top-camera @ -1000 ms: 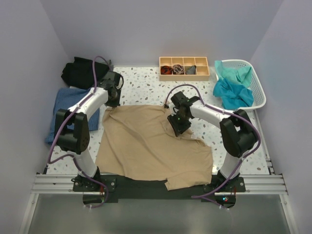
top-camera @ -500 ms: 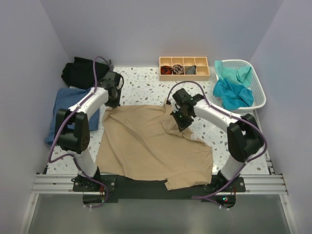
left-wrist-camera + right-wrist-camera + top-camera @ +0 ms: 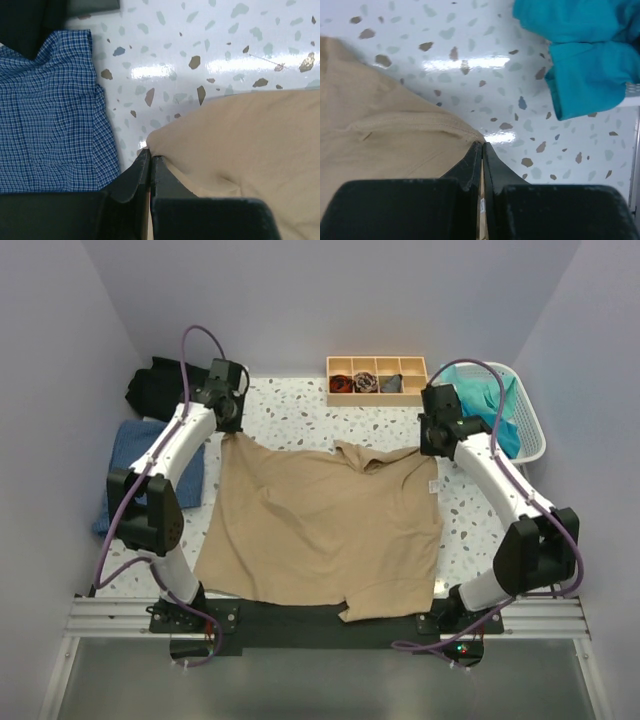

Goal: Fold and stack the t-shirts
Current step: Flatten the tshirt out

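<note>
left fingers [image 3: 131,179], right fingers [image 3: 469,169] on t-shirt [image 3: 330,520]

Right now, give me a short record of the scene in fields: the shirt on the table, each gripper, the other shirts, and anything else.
tan shirt: spread on the table, wrinkled, not yet folded
left gripper: shut on tan shirt's far left corner
right gripper: shut on tan shirt's far right corner
blue checked shirt: left of tan shirt
black shirt: far left corner
teal shirts: in white basket
wooden tray: far edge, middle
</note>
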